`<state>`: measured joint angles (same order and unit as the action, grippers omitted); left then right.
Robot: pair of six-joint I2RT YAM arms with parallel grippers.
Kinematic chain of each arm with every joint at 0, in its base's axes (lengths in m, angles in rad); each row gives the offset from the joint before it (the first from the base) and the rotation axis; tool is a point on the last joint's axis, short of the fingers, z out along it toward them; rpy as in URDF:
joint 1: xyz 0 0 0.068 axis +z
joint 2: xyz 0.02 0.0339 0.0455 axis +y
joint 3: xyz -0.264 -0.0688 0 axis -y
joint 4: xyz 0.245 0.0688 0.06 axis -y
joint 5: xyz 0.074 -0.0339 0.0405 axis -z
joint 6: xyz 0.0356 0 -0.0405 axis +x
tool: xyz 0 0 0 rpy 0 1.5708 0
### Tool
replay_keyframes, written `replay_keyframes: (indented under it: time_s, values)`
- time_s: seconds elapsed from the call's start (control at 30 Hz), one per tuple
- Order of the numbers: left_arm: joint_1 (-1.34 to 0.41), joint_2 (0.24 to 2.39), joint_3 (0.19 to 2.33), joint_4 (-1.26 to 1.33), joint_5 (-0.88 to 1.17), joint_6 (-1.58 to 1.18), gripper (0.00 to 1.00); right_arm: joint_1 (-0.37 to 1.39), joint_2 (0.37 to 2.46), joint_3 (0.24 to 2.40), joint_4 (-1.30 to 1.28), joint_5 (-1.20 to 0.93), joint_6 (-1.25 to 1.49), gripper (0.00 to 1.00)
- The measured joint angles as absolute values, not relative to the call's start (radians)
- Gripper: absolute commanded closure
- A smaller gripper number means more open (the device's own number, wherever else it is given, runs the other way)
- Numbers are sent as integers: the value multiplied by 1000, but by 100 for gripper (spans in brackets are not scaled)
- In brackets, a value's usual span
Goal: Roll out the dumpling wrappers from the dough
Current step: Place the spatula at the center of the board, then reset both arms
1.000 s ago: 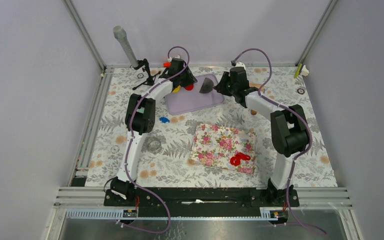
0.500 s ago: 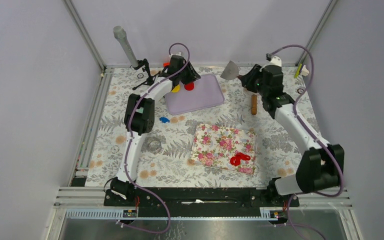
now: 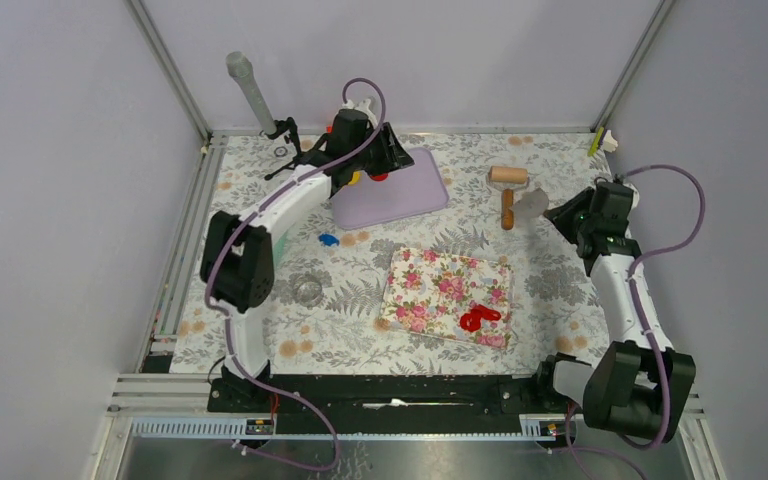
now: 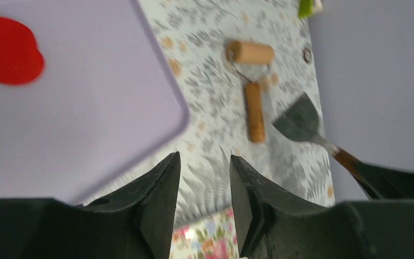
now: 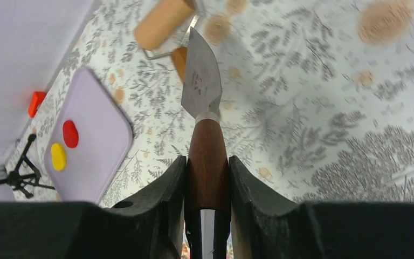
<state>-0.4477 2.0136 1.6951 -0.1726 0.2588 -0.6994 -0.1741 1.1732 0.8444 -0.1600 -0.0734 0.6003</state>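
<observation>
Red dumpling wrapper [image 5: 70,133] and yellow dumpling wrapper [image 5: 58,156] on lavender board [image 5: 98,123], dough scraps [image 3: 480,318] nearer than board, left gripper [image 4: 203,159] over board, jaws slightly parted, empty, right gripper [image 5: 207,162] right of board, clamping scraper [image 5: 201,81] handle

dumpling wrappers: a red disc [image 5: 70,133] and a yellow disc [image 5: 58,156], small, flat and round, lay just beside each other near the far left edge of a lilac board [image 5: 94,145]. dough [image 3: 478,318]: ragged bright red scraps, clumped loosely by the near right corner of a floral mat [image 3: 430,280].
</observation>
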Motion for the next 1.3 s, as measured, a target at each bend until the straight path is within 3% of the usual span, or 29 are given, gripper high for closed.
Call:
replay_keyframes:
  time_s: [0.47,0.53,0.7,0.73,0.97,1.03,1.13,1.3]
  values:
    - [-528,1492,1200,-359,267,-605,54,-348,1157,657,-48,-99,766,100]
    - [-537,1436,1139,-387,257,-601,53,-351,1188,628,4,-100,802,78]
    - [-561,1290,1030,-448,239,-598,49,-353,1224,584,66,-107,865,4]
    - [-562,1277,1024,-455,237,-598,48,-353,1224,584,67,-101,863,1]
    - [-563,1152,1006,-545,177,-567,40,-353,1230,675,-77,-1,811,0]
    - [-563,1144,1019,-578,155,-553,26,-353,1232,764,-166,60,774,0]
    - [-561,1131,1063,-631,112,-530,17,-353,1233,907,-255,143,714,0]
    - [-541,1086,1159,-687,62,-500,12,-353,1227,1065,-361,233,635,0]
